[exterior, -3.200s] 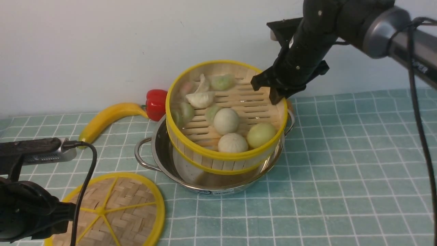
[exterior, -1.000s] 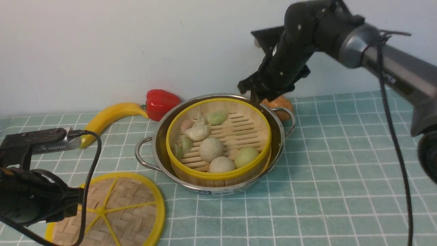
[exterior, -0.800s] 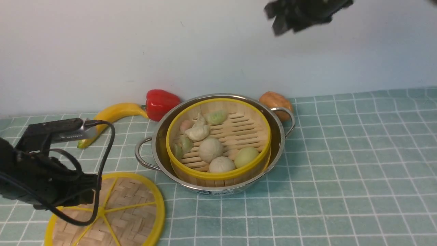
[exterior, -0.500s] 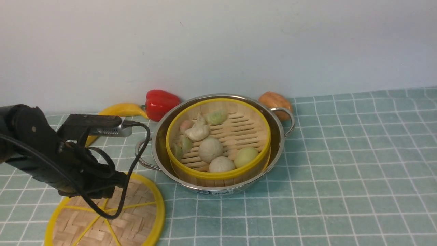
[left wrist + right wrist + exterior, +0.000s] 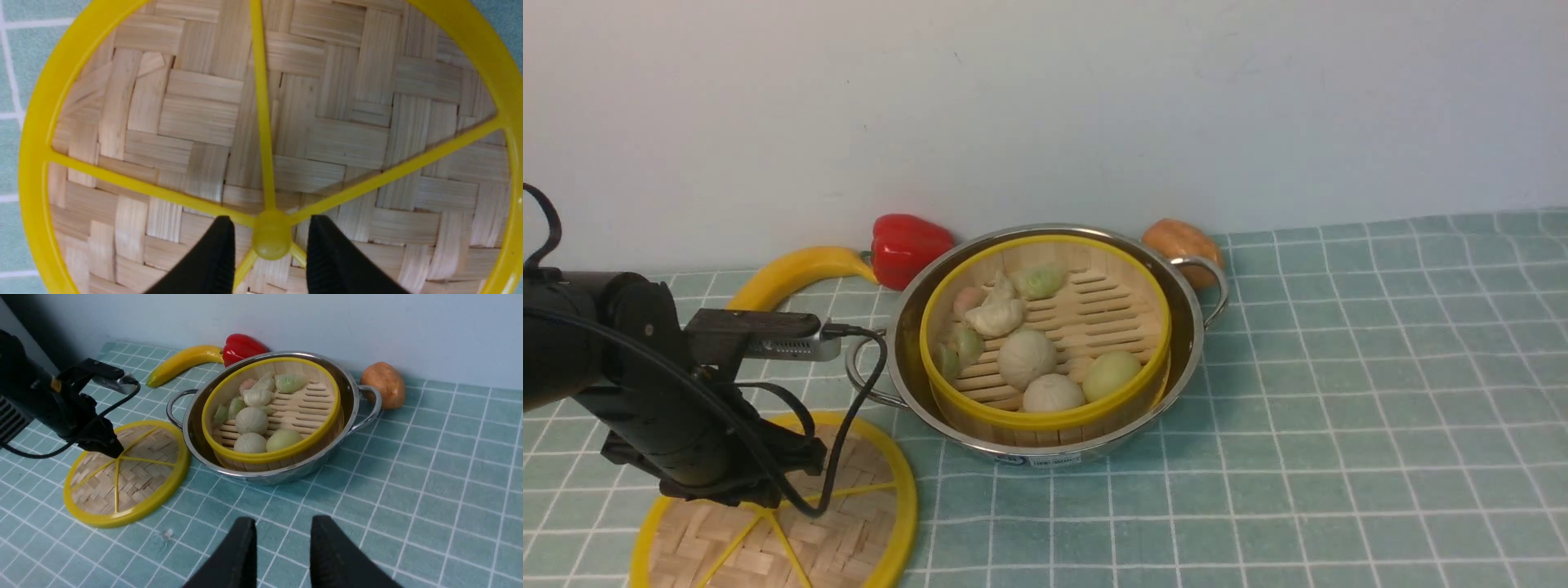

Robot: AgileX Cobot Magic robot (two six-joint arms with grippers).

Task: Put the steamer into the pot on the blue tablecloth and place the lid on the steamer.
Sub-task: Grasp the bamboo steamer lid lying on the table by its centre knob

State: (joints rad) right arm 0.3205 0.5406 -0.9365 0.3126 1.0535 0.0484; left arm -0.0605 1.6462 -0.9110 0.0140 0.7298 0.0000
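The steamer (image 5: 1115,314) is seated inside the pot (image 5: 905,359), its yellow rim ringed by the steel rim. Buns and dumplings (image 5: 1027,358) are carried on its slatted floor. The pot is stood on the blue tablecloth (image 5: 1339,392), close to the back wall.

The lid (image 5: 858,523) is laid flat on the cloth just beside the pot, at its front left, and is not yet placed on the steamer. The left fingers (image 5: 216,253) are positioned over the lid's centre and are held apart, one on each side of the yellow hub. Nothing is gripped, and contact with the weave cannot be confirmed.

The right fingers (image 5: 241,551) are seen only in the right wrist view. They are parted and empty, raised above bare cloth in front of the pot.

A banana (image 5: 792,269) and a red pepper (image 5: 907,245) are noted behind the pot on the left. A brown potato-like item (image 5: 1180,241) is noted behind the pot's right handle.
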